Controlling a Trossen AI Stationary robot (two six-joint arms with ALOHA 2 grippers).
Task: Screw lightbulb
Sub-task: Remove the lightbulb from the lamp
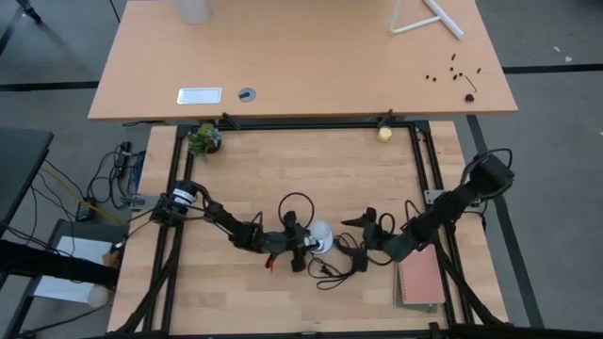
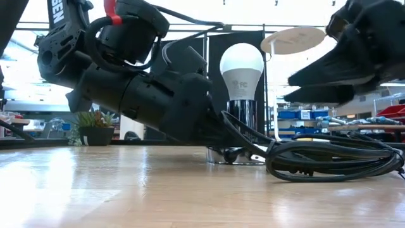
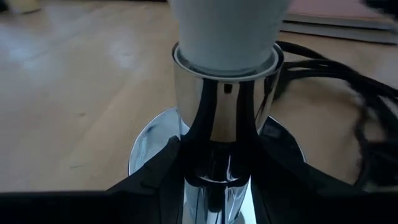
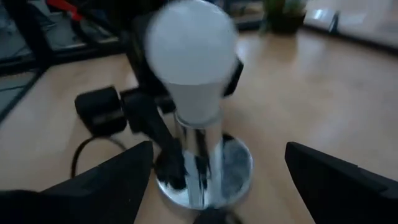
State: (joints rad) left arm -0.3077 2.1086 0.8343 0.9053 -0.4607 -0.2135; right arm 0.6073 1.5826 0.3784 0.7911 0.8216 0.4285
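A white lightbulb stands upright with its base in the top of a chrome socket. The socket's round foot rests on the wooden table. In the high view the lightbulb is near the table's middle. My left gripper comes from the left and is shut on the socket's stem, below the bulb. My right gripper stands open just to the right of the lightbulb. Its fingers point at the bulb, one on either side of it, and touch nothing. It also shows in the low view. My left gripper pinches the socket's chrome stem between its two fingers, low down, just above the round foot. The fingers come nearly level from the table's left. The socket stands upright on the table and carries the bulb.
A black cord lies coiled on the table right of the socket, under my right gripper. A reddish notebook lies at the near right. A small plant and a yellowish ball sit at the far edge.
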